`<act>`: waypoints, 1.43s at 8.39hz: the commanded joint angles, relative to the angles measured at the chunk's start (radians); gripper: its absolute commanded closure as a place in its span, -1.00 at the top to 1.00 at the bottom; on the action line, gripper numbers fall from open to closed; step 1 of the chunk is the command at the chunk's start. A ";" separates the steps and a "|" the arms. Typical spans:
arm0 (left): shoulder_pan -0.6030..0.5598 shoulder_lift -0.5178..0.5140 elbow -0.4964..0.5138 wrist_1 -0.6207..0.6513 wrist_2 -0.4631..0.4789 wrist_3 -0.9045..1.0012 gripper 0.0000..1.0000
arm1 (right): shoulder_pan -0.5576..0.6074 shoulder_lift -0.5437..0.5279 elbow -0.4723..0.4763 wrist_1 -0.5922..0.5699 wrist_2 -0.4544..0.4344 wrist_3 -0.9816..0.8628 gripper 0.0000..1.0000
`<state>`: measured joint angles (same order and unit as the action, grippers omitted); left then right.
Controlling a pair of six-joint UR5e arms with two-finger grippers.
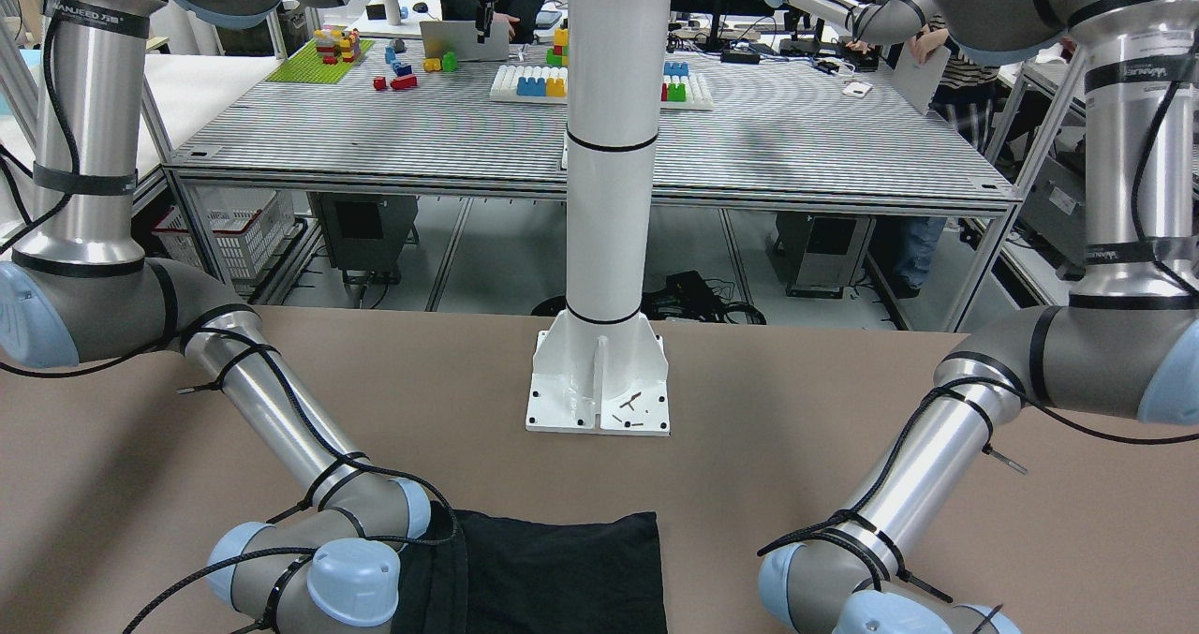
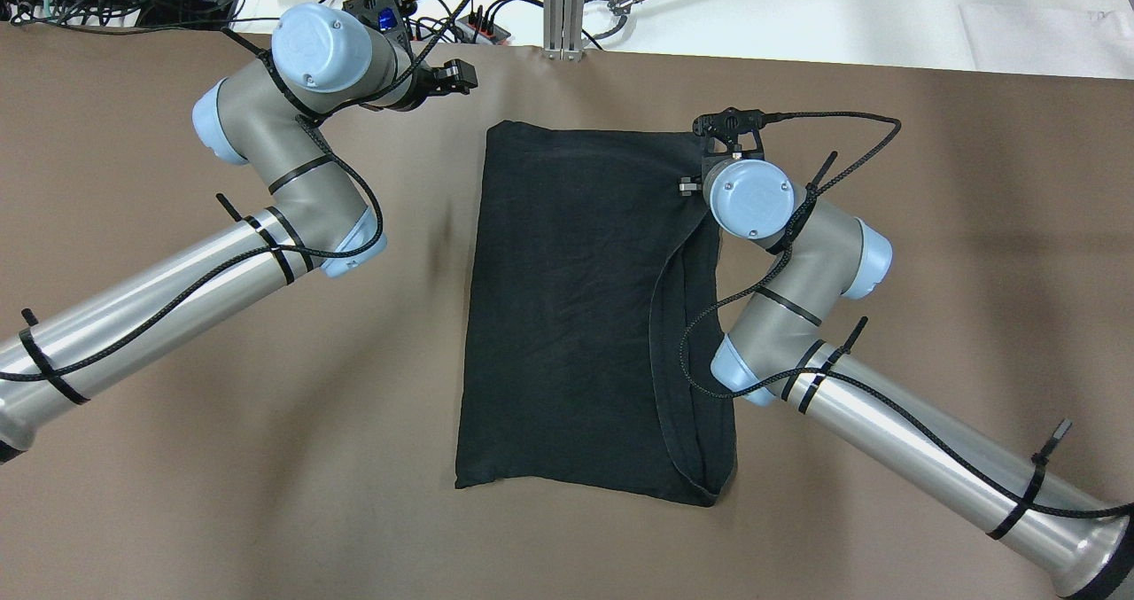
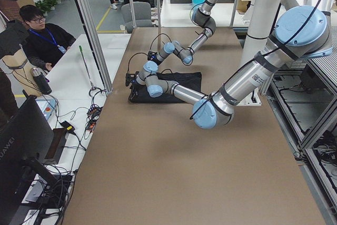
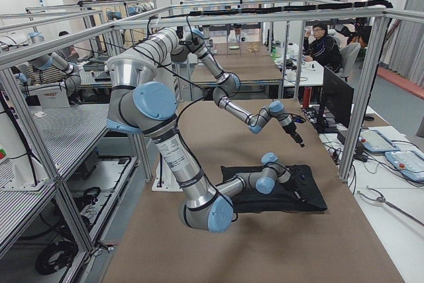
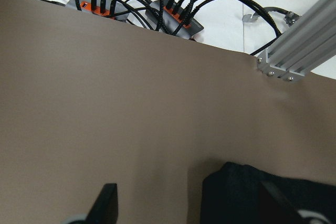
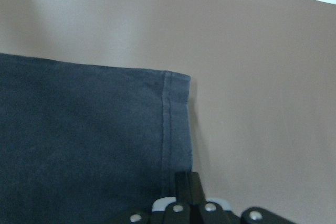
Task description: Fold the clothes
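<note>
The clothes (image 2: 576, 307) are one black garment lying as a tall folded rectangle in the middle of the brown table (image 2: 221, 458). A loose layer curves along the right side. My right gripper (image 6: 184, 183) is at the garment's far right corner, its fingers together on the stitched hem (image 6: 167, 129). In the overhead view its wrist hides the fingers. My left gripper (image 5: 189, 209) hovers over bare table beyond the far left corner of the clothes (image 5: 247, 192), fingers (image 5: 106, 203) wide apart and empty. It also shows in the overhead view as the left gripper (image 2: 456, 75).
A white post's base (image 1: 599, 381) with a few loose screws stands on the table's robot side. Power strips (image 5: 173, 17), cables and an aluminium profile (image 2: 564, 6) line the far table edge. A person (image 3: 45, 40) sits beyond that edge.
</note>
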<state>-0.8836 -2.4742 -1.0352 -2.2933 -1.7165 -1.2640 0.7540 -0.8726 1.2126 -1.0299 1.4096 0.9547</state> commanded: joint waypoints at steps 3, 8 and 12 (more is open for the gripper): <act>0.000 0.000 0.003 -0.002 0.000 -0.006 0.88 | 0.030 0.021 -0.046 -0.001 0.005 -0.014 -1.00; 0.000 0.000 0.003 0.000 0.000 -0.008 0.88 | 0.038 0.043 -0.067 0.007 0.005 -0.013 0.89; 0.000 0.000 0.001 -0.002 -0.002 -0.008 0.88 | 0.031 0.028 0.048 -0.027 0.097 0.025 0.89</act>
<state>-0.8836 -2.4743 -1.0328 -2.2936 -1.7172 -1.2717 0.7913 -0.8305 1.1928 -1.0293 1.4660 0.9515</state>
